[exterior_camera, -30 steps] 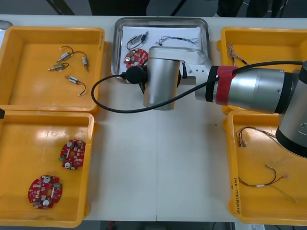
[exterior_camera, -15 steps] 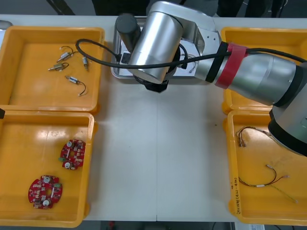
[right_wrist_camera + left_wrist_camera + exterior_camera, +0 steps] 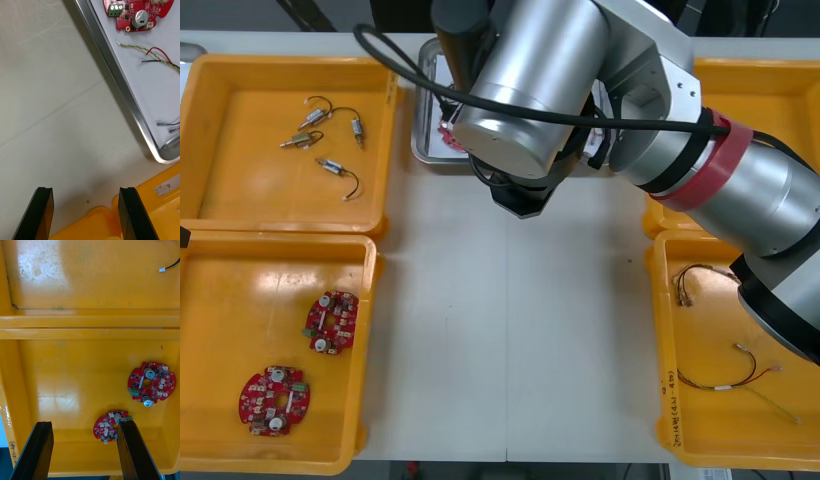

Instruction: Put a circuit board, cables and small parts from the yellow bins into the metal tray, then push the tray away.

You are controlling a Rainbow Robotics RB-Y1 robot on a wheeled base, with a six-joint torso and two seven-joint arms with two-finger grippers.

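My right arm (image 3: 540, 80) hangs over the metal tray (image 3: 425, 140) and hides most of it. In the right wrist view my right gripper (image 3: 85, 191) is open and empty above the bare table, just off the tray's rim (image 3: 116, 75). On the tray's white inside lie a red circuit board (image 3: 138, 13), a red and yellow cable (image 3: 157, 56) and thin black cable ends (image 3: 168, 125). My left gripper (image 3: 84, 423) is open above the near left bin (image 3: 75, 363), where two red boards (image 3: 152, 382) (image 3: 110, 425) lie.
The far left yellow bin holds small metal parts with black cables (image 3: 330, 130). Thin cables (image 3: 730, 370) lie in the near right bin. An orange bin corner (image 3: 161, 198) sits close to my right fingers. Bare table (image 3: 510, 330) stretches between the bins.
My right arm has swung up and forward over the tray and now covers more of it. The tray and the things in the bins have stayed put.
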